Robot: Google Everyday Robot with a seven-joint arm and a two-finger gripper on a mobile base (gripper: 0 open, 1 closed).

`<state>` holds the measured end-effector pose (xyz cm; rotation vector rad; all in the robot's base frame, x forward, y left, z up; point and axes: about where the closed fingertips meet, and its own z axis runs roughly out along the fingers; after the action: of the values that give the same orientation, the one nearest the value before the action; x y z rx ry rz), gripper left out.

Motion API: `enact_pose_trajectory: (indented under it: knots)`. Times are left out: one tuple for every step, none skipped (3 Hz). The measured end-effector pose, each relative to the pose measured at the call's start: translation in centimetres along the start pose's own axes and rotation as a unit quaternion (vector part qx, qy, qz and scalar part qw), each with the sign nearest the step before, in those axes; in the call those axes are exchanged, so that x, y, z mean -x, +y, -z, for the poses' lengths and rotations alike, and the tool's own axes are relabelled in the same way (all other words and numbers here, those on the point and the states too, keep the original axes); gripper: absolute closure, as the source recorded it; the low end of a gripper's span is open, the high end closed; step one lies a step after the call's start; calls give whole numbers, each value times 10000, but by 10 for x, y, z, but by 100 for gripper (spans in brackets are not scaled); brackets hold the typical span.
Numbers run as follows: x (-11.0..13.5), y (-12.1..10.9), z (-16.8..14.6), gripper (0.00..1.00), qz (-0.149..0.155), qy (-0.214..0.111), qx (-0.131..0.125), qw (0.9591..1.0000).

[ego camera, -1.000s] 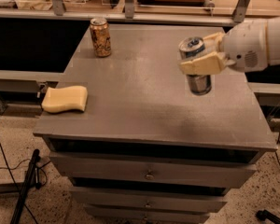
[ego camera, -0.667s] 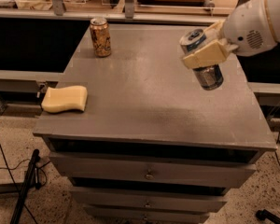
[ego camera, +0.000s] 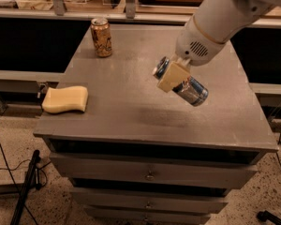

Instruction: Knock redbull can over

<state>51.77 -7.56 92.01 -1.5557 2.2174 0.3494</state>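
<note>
The redbull can (ego camera: 193,91), slim, blue and silver, is held tipped far over above the grey table (ego camera: 131,107), right of its middle. Its silver top points up and to the left and its base points down and to the right. Its base is clear of the table. My gripper (ego camera: 173,76) comes down from the upper right on a white arm (ego camera: 220,18). Its cream-coloured end lies across the upper half of the can on the camera's side. The part of the can behind the gripper is hidden.
A shorter orange-brown patterned can (ego camera: 101,37) stands upright at the table's back left. A yellow sponge (ego camera: 65,99) lies near the front left edge. Drawers sit under the tabletop. A rail with shelves runs behind the table.
The redbull can has gone from nearly upright to steeply tilted, top to the left. My gripper and arm have swung left and turned with it.
</note>
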Motion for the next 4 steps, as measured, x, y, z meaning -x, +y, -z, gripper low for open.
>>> enact_pose_trajectory:
  knots:
    - [-21, -1, -38, 100, 109, 1049, -25, 9944]
    - [-48, -10, -61, 84, 223, 2101, -200, 9772]
    - [-73, -36, -56, 60, 334, 2854, -631, 9558]
    - [-80, -57, -33, 37, 394, 3055, -926, 9469]
